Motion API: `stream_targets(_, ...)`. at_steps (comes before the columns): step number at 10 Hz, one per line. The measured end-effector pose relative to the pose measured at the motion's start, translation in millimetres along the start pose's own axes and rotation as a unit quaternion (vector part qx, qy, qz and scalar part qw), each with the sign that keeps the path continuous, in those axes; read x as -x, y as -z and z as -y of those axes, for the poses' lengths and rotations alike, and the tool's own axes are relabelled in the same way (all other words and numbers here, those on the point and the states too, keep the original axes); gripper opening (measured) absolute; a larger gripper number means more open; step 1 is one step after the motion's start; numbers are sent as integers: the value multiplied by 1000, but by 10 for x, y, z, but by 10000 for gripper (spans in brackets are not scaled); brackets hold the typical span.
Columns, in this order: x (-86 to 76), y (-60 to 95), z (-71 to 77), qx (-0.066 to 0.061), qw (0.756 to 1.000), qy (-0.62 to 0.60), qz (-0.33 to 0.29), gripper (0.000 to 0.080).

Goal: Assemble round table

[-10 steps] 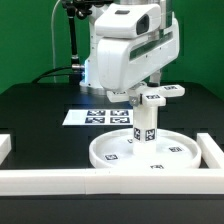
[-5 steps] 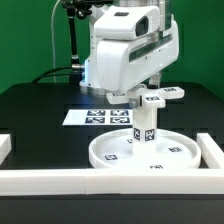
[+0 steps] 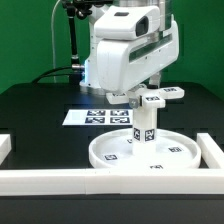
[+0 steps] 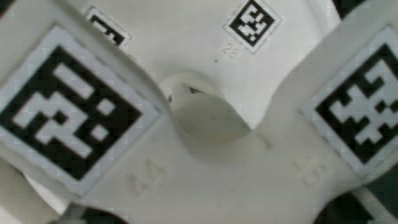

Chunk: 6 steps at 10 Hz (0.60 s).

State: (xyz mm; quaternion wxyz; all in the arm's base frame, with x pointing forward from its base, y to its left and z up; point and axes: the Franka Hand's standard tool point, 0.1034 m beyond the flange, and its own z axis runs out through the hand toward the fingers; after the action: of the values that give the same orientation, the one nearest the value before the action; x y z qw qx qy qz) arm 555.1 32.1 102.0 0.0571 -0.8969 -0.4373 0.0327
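The large rimmed disc (image 3: 150, 155) lies flat on the black table. The short cylindrical post (image 3: 144, 127) stands upright in its hub. The flat cross-shaped piece (image 3: 165, 95) sits level on top of the post. My gripper (image 3: 143, 98) reaches down from above and is shut on this piece. In the wrist view the cross-shaped piece (image 4: 107, 170) fills the picture, its tagged arms (image 4: 63, 100) spreading from a round middle boss (image 4: 210, 120). My fingertips show at the bottom left and right there.
The marker board (image 3: 92, 117) lies flat behind the disc on the exterior view's left. White border rails run along the front (image 3: 90, 181), the left (image 3: 4, 146) and the right (image 3: 212, 151) of the work area.
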Motion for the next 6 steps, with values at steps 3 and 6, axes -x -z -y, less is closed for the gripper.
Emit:
stream_targets(3,3,0,-2,-2,1000,-26,-2,458)
stream_targets(6,23,-2,-22,-16,982,-189,-17,458)
